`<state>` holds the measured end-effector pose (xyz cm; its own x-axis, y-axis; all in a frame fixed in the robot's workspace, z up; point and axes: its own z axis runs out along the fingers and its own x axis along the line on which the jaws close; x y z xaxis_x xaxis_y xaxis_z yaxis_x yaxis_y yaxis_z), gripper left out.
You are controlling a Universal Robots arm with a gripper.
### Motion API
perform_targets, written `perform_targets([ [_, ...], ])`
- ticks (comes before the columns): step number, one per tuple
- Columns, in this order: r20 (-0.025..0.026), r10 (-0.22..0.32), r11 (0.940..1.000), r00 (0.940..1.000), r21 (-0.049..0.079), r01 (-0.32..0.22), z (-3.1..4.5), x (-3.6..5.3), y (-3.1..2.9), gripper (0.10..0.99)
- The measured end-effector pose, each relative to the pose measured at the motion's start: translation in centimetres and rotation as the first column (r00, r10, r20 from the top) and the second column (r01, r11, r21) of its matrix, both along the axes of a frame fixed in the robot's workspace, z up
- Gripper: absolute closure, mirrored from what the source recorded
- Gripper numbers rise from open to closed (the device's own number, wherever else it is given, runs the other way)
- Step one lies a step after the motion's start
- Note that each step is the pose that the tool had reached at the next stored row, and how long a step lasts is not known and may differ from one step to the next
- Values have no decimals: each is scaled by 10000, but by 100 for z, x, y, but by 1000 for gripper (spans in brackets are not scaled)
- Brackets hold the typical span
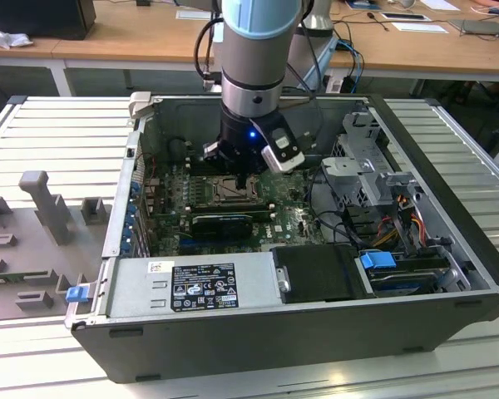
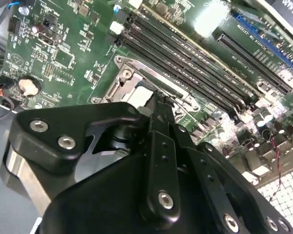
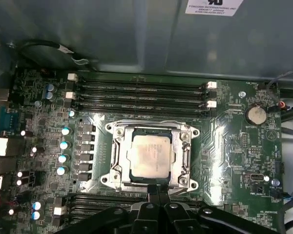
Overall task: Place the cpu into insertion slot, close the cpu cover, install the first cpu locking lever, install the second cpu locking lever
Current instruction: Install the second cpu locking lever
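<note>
One robot arm reaches down into an open computer case (image 1: 449,249), its black gripper (image 3: 158,195) lowered over the green motherboard (image 3: 234,146). In the first wrist view the cpu (image 3: 151,155), a pale silver-beige square, lies flat inside the insertion slot (image 3: 118,155), which sits between two banks of long black memory slots (image 3: 136,90). The cpu cover (image 3: 185,157), a thin silvery frame, appears to lie down around the chip, though I cannot tell whether it is fully seated. The gripper's fingers look drawn together into a narrow tip, and that tip sits just at the socket's edge, beside the cover's rim; nothing is visibly held between them. In the second wrist view the gripper (image 2: 158,105) hides most of the socket, with only a pale corner of the chip (image 2: 142,97) peeking past it. From the exterior view, the gripper (image 1: 244,176) hangs directly above the socket.

As for risk, I judge the tip is very close to delicate parts. If it presses off-centre, it could skid across the cover and scrape the chip or the board. If the chip is not sitting square, any downward force on the cover could damage the contacts beneath. The memory slots just beside the socket also leave little room for a sideways slip.
</note>
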<state>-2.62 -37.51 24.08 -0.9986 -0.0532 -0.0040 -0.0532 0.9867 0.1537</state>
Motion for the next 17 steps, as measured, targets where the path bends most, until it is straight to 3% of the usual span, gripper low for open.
perform_targets([
  [3, -26, 0, 10000, 10000, 23, 0, -14, -8, -63, 980],
  [8, -71, 0, 10000, 10000, 60, 0, -51, -251, -88, 980],
  [10, -108, 0, 10000, 9999, 62, 1, -66, -274, -89, 980],
  [17, -111, 0, 10000, 9999, 63, 1, -241, -303, -89, 980],
])
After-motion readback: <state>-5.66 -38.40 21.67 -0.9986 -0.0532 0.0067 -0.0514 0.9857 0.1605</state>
